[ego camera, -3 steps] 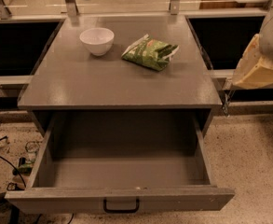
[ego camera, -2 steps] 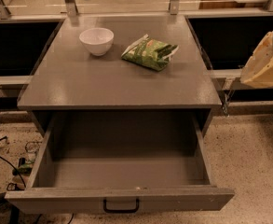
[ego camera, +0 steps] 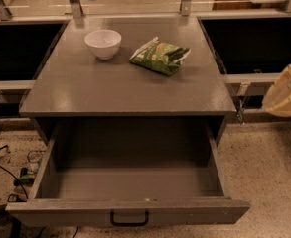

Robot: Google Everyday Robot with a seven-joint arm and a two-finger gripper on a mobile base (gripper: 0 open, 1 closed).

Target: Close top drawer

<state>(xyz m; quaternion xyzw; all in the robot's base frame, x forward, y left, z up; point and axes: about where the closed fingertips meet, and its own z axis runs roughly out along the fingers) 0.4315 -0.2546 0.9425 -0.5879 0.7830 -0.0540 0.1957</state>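
Observation:
The top drawer (ego camera: pixel 194 210) of the grey cabinet stands pulled far out toward me, and its inside shows nothing in it. Its black bar handle (ego camera: pixel 129 218) sits at the middle of the front panel, at the bottom edge of the camera view. The lower drawers are hidden beneath it. My gripper (ego camera: pixel 285 94) shows only as a pale beige shape at the right edge, level with the cabinet top and well to the right of the drawer, touching nothing.
On the cabinet top (ego camera: pixel 110 90) stand a white bowl (ego camera: pixel 103 43) and a green snack bag (ego camera: pixel 159 56). Dark recessed bays flank the cabinet. Cables (ego camera: pixel 1 157) lie on the speckled floor at the left.
The pale gripper shape has drifted to the right, farther toward the frame edge. The drawer, bowl and bag have not moved.

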